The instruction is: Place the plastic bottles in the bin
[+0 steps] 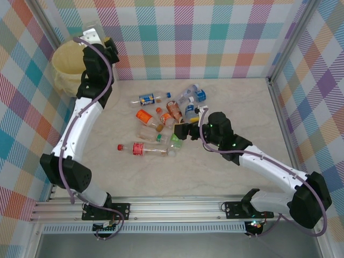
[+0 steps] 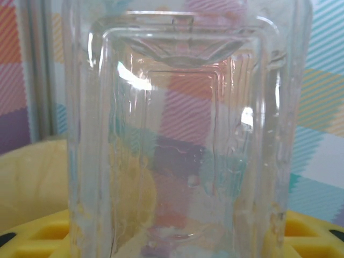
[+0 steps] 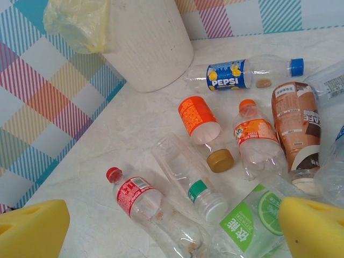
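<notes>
Bin (image 1: 64, 67): sitting at ten o'clock on the table (image 1: 242, 113), in the back-left corner. The left arm is blocking part of its mouth, so what is lying inside cannot be told.

Heap of bottles (image 1: 166, 121): lying at the table's centre, about ten of them, all on their sides and several touching.

Left gripper (image 1: 98, 38): hanging over the bin's two o'clock rim. It is pinching a clear bottle (image 2: 172, 134) between its yellow pads (image 2: 314, 226), with pale yellow bin lining showing behind the bottle at eight o'clock. Judgement: this bottle is still being carried to the drop point, not yet released.

Right gripper (image 1: 183, 131): hovering at the heap's four o'clock edge, fingers spread wide and gripping nothing. A green-label bottle (image 3: 252, 226) is lying nearest its fingers, with a white-capped bottle (image 3: 188, 177) and a red-label bottle (image 3: 137, 196) just beside it towards nine o'clock.

Progress, judged: the task is looking early. One bottle is about to go in, and the whole heap is waiting.
</notes>
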Robot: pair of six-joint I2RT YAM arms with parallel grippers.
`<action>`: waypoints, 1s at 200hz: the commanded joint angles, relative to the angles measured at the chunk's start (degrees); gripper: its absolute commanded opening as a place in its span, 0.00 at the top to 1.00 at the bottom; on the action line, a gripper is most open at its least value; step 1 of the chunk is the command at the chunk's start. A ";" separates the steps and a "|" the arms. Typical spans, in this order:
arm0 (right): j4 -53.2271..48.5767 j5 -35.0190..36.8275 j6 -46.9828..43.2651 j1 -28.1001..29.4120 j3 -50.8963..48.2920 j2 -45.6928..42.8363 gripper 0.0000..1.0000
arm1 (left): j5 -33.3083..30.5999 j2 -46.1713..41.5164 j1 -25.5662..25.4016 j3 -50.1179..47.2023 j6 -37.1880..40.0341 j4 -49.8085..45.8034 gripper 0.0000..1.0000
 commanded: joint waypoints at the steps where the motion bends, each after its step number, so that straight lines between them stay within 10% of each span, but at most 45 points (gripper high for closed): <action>1: -1.18 1.15 0.74 0.42 -0.53 -1.74 0.00 | -3.36 3.20 3.84 3.34 2.79 1.17 0.48; 44: -3.45 2.18 0.37 0.41 -0.66 -3.11 0.00 | -1.73 6.93 9.80 0.05 4.71 8.28 0.47; 200: -7.17 5.46 -2.09 0.41 1.70 -2.65 0.00 | -2.00 28.25 19.83 28.21 4.89 -18.00 0.45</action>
